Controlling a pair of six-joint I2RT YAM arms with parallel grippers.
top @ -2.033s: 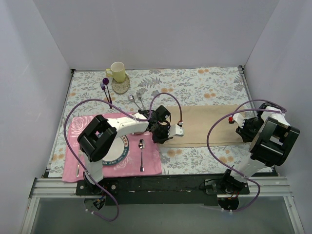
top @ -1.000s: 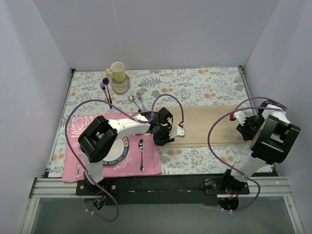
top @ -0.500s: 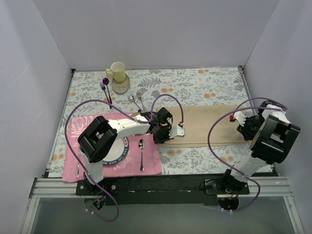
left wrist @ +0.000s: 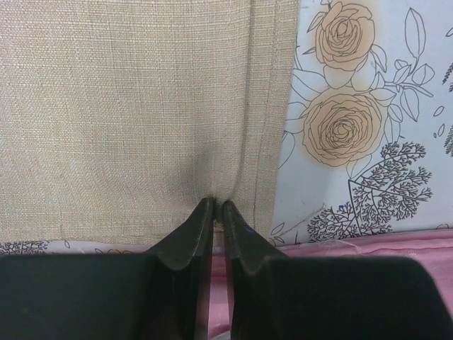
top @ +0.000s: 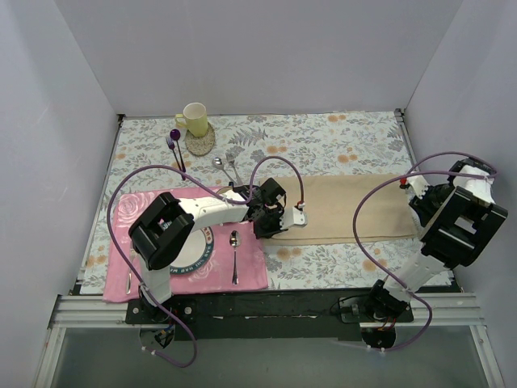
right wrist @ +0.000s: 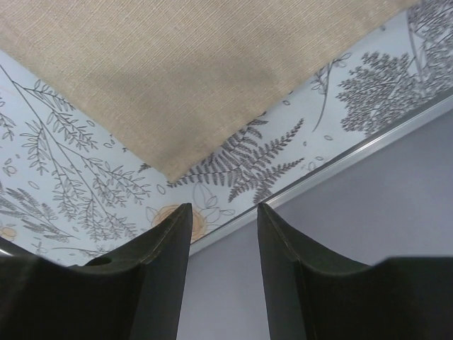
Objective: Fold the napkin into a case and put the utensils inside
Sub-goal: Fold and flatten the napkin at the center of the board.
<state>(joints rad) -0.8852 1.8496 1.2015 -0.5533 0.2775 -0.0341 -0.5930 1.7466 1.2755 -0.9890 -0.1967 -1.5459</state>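
The beige napkin (top: 347, 206) lies as a long flat strip on the grey floral tablecloth (top: 323, 145). My left gripper (top: 273, 226) is shut on its left end. In the left wrist view the fingertips (left wrist: 205, 212) pinch the cloth (left wrist: 134, 106) beside its stitched hem, which puckers there. My right gripper (top: 414, 194) is open and empty at the napkin's right end. In the right wrist view it (right wrist: 221, 212) hovers past the napkin's corner (right wrist: 177, 78). The small silver spoon (top: 218, 165) and fork (top: 233, 162) lie behind the left arm.
A pink floral placemat (top: 137, 214) holds a plate (top: 194, 255) and a longer silver spoon (top: 234, 255). A purple-handled fork (top: 174, 145) and a yellow mug (top: 194, 119) on a coaster stand at the back left. The table's metal rail (right wrist: 368, 145) and grey wall are close on the right.
My right gripper has drawn back to the right, off the napkin's right end. My left gripper stays pinched on the left end, barely moved.
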